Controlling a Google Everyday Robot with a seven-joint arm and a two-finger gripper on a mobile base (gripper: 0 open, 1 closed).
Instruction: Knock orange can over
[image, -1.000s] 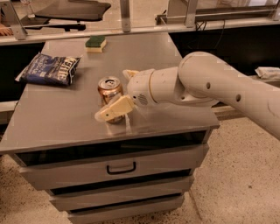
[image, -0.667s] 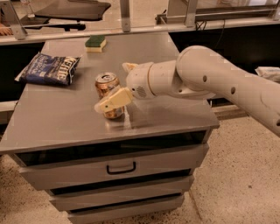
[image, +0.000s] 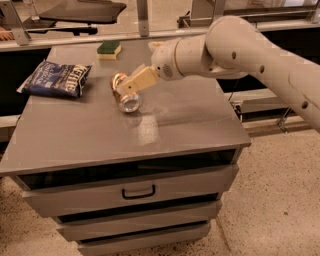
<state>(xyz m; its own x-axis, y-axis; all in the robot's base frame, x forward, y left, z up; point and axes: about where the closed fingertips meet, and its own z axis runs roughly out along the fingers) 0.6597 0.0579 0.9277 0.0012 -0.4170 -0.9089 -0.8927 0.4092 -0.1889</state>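
The orange can (image: 127, 102) lies tipped over on the grey cabinet top (image: 175, 120), left of the middle. Its silver end faces the camera and its coppery body points away. My gripper (image: 136, 82) reaches in from the right on the cream arm (image: 240, 45). It sits just above and against the can's far end, hiding part of the can's body.
A blue chip bag (image: 55, 79) lies at the left edge of the top. A green and yellow sponge (image: 109, 48) sits at the back. Below the top are drawers, one with a dark handle (image: 138, 191). A shelf and metal rail run behind the cabinet.
The can stood upright beside the gripper; now it lies tipped away from the camera. The gripper has moved up and back against it. The view has not shifted.
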